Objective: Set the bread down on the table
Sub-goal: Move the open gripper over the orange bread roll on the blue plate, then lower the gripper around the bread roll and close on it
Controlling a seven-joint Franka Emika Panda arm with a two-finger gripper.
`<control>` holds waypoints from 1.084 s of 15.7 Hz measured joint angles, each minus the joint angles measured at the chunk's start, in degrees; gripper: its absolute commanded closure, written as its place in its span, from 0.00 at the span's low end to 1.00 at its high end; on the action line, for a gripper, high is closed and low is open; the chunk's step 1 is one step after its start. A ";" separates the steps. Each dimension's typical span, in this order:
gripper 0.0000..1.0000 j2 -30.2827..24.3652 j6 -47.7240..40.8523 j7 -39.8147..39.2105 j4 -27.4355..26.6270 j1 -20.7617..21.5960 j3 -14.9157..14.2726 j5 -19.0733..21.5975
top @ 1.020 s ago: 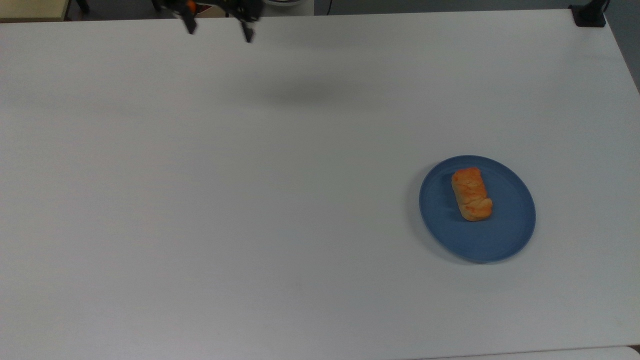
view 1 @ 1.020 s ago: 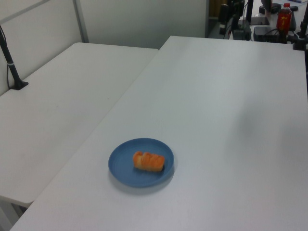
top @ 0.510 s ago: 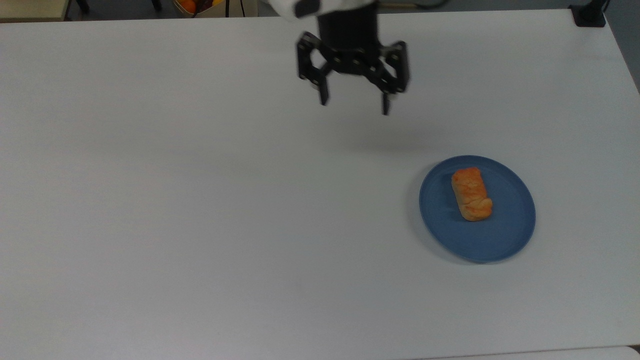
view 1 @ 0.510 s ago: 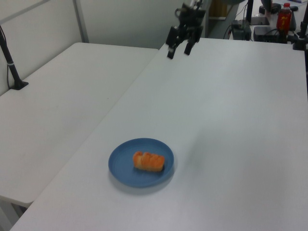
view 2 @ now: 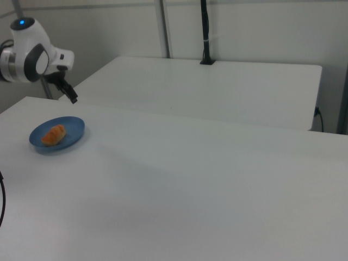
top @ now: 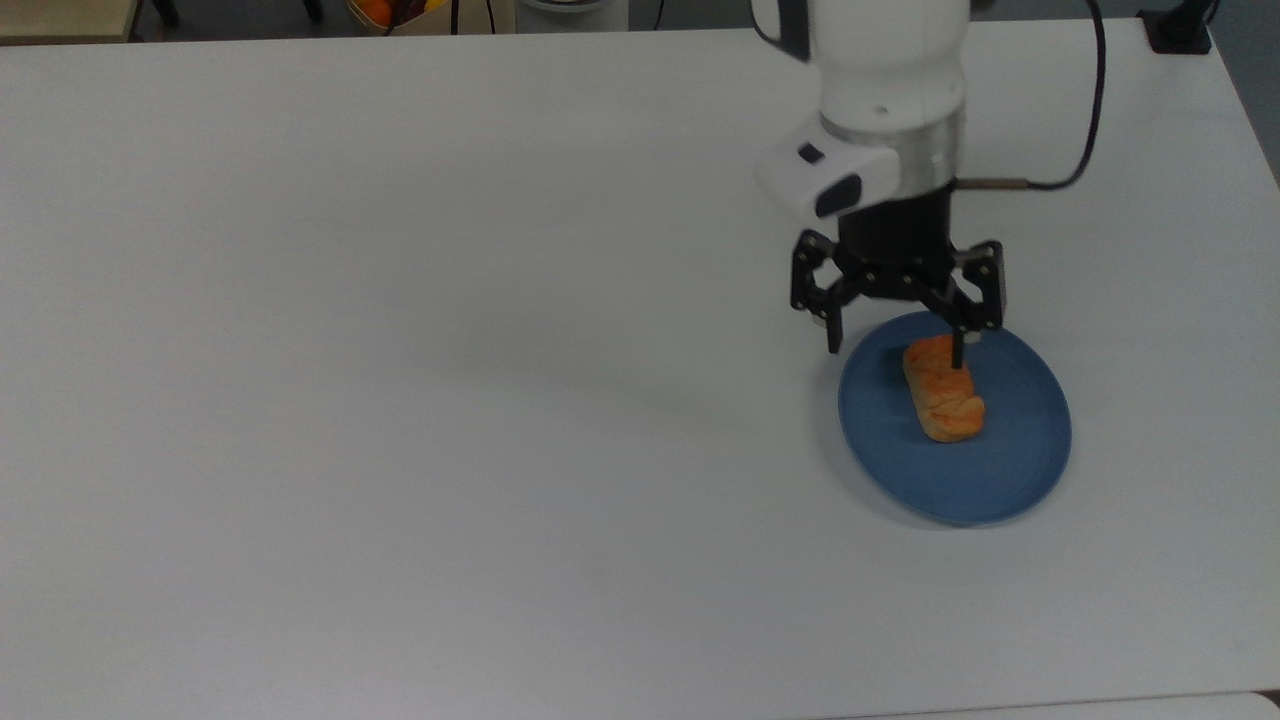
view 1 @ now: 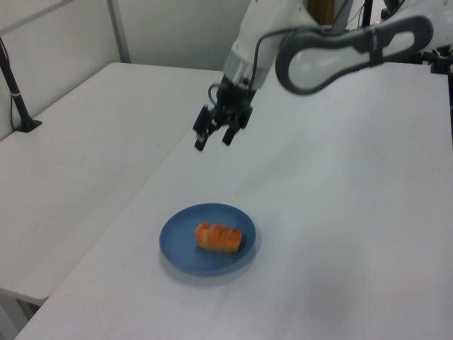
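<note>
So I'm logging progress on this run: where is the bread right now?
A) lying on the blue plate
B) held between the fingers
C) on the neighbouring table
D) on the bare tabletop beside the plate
A: the bread lies on the blue plate, while the gripper hangs open and empty in the air above the table, not touching it.

No text, label, brand, number or sign can be read anywhere in these views. The white arm housing (top: 885,60) and the blue plate (top: 1010,470) carry no markings that can be made out, and the table (top: 400,400) is plain.
</note>
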 measured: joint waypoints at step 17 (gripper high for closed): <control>0.08 10.67 1.27 -0.80 0.19 5.67 1.79 -0.67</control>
